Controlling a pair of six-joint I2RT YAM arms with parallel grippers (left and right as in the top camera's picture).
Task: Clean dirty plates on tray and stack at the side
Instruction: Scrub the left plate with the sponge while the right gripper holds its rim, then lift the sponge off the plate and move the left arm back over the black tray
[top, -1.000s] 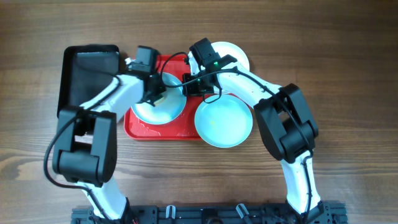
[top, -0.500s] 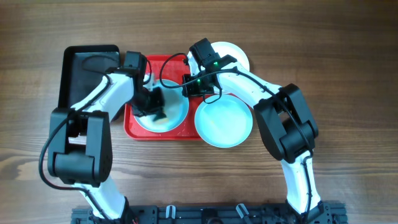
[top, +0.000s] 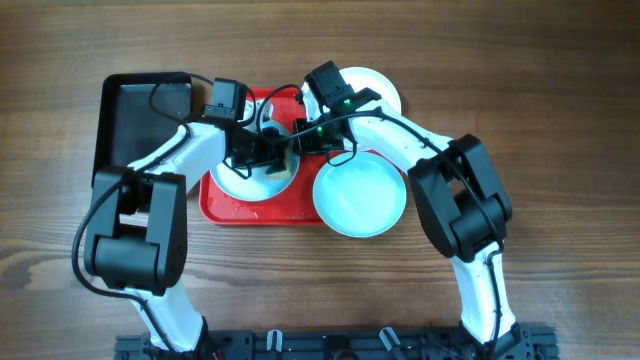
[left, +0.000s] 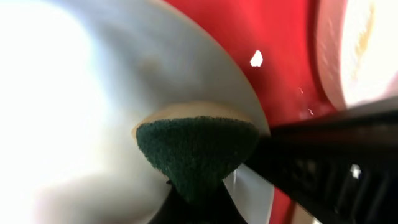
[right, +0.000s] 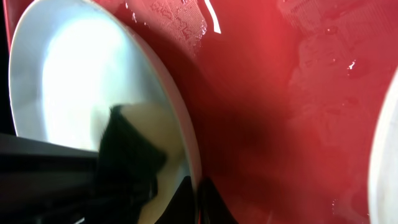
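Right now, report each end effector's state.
Left end effector: closed on the sponge, pressed on the plate.
Right end effector: closed on that plate's rim.

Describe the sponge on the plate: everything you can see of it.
The sponge is a two-layer pad with a dark green, rough scouring face and a thin tan foam layer. It shows as a rounded wedge, narrowing toward the left tool that pinches it. Its tan edge lies against the pale plate near the rim, above the red tray. It looks whole; wetness cannot be told.
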